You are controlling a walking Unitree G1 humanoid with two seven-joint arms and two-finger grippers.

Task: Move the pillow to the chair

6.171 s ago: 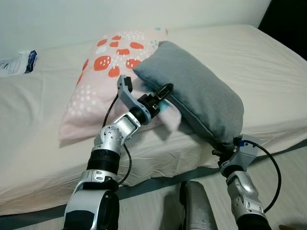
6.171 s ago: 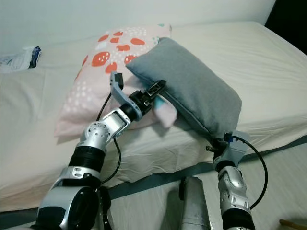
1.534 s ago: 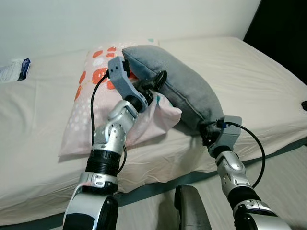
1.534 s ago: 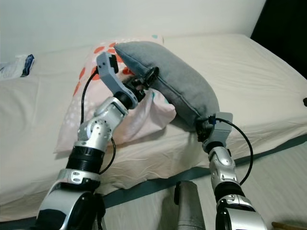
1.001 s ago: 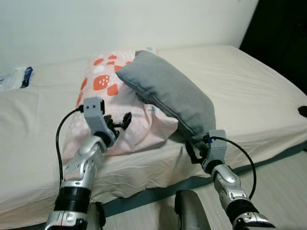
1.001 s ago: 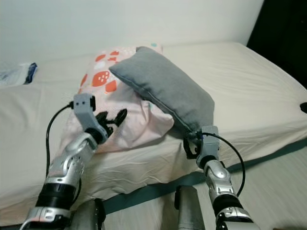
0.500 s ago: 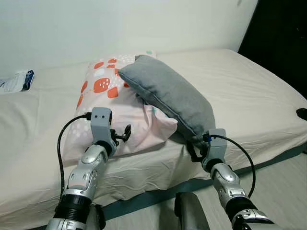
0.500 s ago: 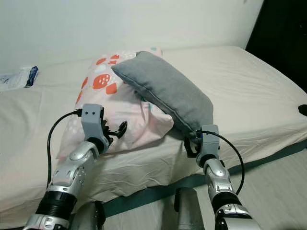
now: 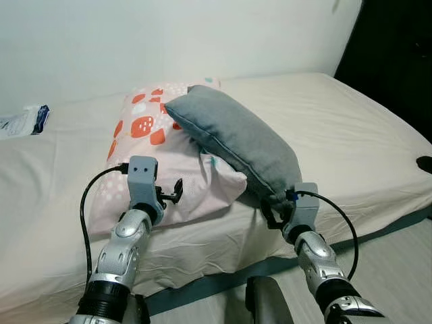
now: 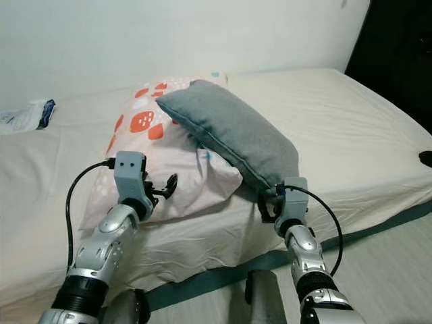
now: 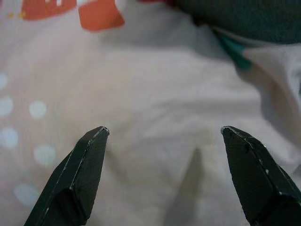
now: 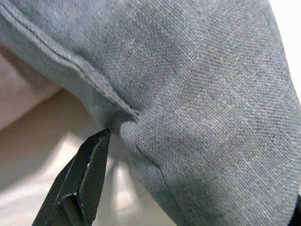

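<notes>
No writing can be read. The grey pillow (image 9: 236, 143) lies on the bed (image 9: 351, 128), its near corner between the right pincer's open fingers. The left pincer (image 11: 164, 141), fingers apart, has let go and dropped beside the pink pillow (image 9: 145, 158).

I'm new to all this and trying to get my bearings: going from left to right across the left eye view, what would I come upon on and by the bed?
White packet → left gripper, jaws open before the patterned pillow → grey pillow → right gripper at the grey pillow's near corner → small dark object at the bed's far right edge.
</notes>
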